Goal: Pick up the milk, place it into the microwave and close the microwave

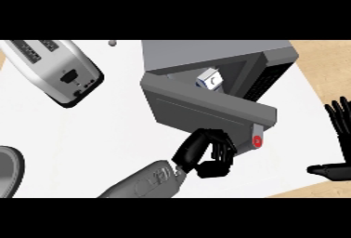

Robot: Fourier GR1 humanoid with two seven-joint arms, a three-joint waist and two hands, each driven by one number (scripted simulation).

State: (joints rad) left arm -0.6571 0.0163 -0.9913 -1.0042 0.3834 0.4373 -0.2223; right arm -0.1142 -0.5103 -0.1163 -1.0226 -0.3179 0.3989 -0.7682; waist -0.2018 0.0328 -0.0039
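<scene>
Milk (210, 79) in microwave (198, 52); left hand (204, 151), fingers curled, against its ajar door (202, 106); right hand (341, 163), fingers apart, at table's (96, 139) right edge.

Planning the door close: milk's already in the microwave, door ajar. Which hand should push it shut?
Left. The left hand is at the door near its free edge; the right hand rests open at the view's right edge, away from it.
</scene>
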